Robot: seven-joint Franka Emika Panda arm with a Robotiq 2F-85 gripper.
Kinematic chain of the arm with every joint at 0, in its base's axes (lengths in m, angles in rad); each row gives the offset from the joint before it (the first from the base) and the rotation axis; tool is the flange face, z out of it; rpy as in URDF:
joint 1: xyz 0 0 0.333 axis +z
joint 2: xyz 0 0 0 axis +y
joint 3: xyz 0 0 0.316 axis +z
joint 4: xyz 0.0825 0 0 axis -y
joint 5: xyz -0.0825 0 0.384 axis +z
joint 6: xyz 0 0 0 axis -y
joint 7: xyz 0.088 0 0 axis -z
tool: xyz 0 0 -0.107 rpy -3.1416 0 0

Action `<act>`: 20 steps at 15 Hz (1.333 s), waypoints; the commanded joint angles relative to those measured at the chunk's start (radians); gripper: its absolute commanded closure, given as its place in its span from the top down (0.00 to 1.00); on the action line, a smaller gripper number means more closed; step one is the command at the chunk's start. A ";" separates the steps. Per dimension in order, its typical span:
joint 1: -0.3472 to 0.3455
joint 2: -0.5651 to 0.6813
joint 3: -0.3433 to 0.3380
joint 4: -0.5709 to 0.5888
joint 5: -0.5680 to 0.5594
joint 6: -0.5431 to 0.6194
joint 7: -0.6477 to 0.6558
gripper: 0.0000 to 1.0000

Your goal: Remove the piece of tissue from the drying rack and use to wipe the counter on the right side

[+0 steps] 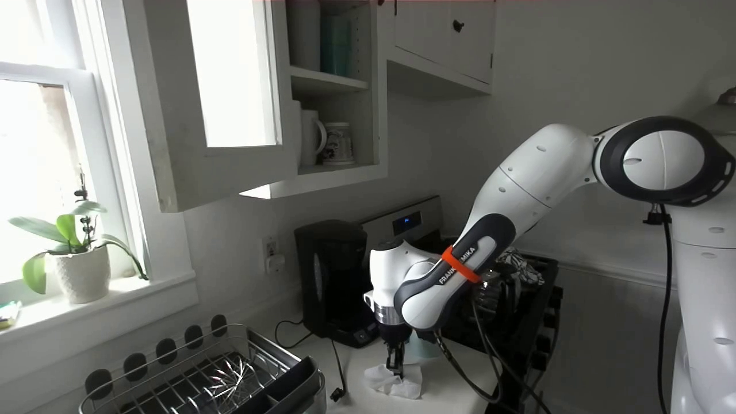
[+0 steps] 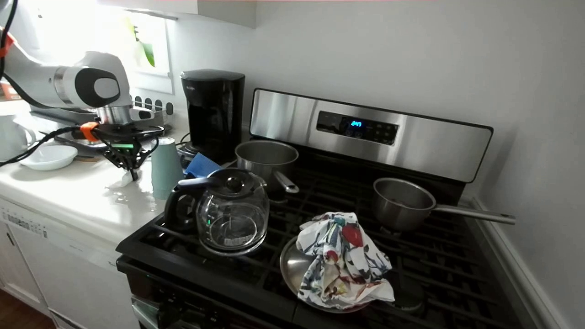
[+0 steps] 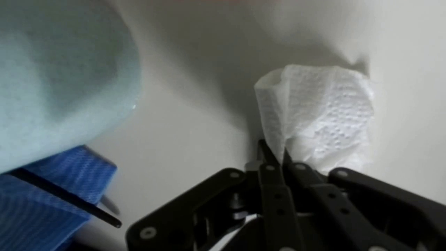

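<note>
At lower left in an exterior view, the drying rack (image 1: pixel 275 349) shows thin metal bars and rounded dark discs (image 1: pixel 135 367) (a fan of silvery wires (image 1: pixel 231 379) glints inside). Next stands the coffee maker (image 1: pixel 332 261), boxy and black. Then comes the gripper (image 1: pixel 396 372), fingertips clamped on the piece of tissue (image 1: pixel 410 388): soft white paper, dimpled in the wrist view, on the flat white counter (image 1: pixel 443 391). The tissue's long axis runs sideways, dipping slightly rightward; close up, folds point upward from the pinch. Just beyond, rightward, the round-sided pale blue cup (image 1: pixel 422 348) is partly hidden.
</note>
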 commanded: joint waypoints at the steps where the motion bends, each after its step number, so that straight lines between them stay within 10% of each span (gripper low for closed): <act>1: 0.004 -0.011 -0.038 -0.012 -0.086 -0.011 0.077 0.00; 20: 0.008 -0.056 0.040 -0.060 0.022 -0.263 -0.144 0.00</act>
